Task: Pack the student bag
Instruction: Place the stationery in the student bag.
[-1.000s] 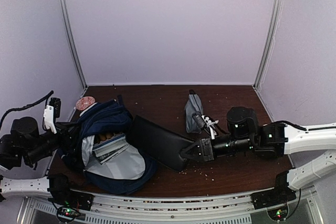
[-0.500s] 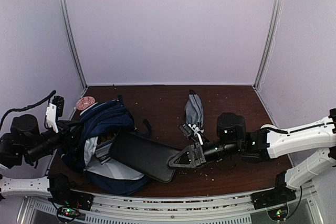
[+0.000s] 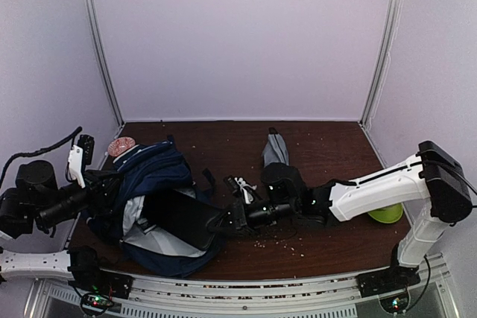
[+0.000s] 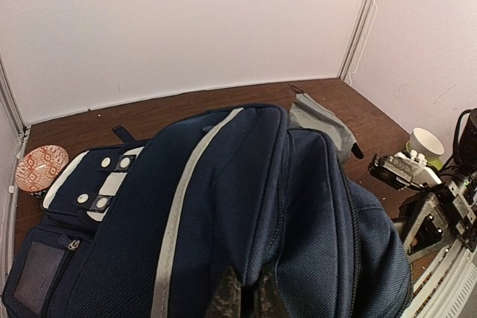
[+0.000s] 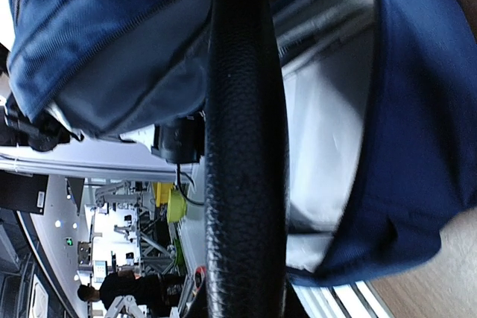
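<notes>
Student bag [image 3: 149, 173] is lying on its back at the left end of the table [image 3: 335, 147], mouth gaping toward the right arm and pale lining showing.

Left gripper [image 4: 244, 297] is pinching a fold of the bag's upper navy panel, jaws closed down tight on the fabric. From the overhead view it is holding that upper lip of the opening up off the lower lip.

Right gripper [image 3: 232, 217] is clamping the near edge of a flat black case [image 3: 182, 214], jaws nearly together on the thin slab. The case is running into the bag's mouth. In the right wrist view its pebbled edge is passing between navy cloth on one side and lining on the other, with book or paper edges [image 5: 320, 5] deeper in.

Handling, as a judgement:
- Bag is reading as soft, floppy cloth. It is sagging wherever it is not being held, so the mouth is likely to fold shut if the lip is let go.
- Weave looks coarse and not slippery. A pinch on the seam or zip edge should be holding better than one on a flat panel.
- With contents inside it is probably getting heavier and likely to drag across the table rather than lift.
- Best hold: the rim of the opening, near the zip.

Grey pouch [image 3: 274, 150] is lying apart from the bag, mid-table.
</notes>
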You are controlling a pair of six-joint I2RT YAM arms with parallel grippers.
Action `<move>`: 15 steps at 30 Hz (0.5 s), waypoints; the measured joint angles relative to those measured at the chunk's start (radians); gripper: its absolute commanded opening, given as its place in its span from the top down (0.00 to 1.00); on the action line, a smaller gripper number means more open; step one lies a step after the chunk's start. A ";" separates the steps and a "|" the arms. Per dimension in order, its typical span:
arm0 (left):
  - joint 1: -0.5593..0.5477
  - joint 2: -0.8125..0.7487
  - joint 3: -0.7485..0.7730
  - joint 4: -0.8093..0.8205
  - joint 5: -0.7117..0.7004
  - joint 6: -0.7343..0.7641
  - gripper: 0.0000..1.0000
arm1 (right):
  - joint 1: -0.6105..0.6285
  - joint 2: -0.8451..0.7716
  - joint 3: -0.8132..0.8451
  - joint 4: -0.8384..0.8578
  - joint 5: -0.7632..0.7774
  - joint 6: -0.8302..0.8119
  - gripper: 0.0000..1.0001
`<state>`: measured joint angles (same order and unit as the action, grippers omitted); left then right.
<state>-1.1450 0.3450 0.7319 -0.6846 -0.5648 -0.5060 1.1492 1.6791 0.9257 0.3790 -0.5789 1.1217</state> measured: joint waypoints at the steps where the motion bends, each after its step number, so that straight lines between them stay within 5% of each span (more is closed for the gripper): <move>1: 0.000 0.000 0.000 0.002 0.003 0.000 1.00 | 0.003 0.011 0.023 -0.003 0.010 0.000 1.00; 15: 0.007 0.043 -0.004 0.066 0.027 -0.029 1.00 | 0.100 0.307 0.336 -0.029 0.110 -0.037 1.00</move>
<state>-1.1381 0.3878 0.7280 -0.6186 -0.5373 -0.5346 1.2495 1.9858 1.2617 0.3500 -0.4690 1.0847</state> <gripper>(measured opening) 0.063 0.119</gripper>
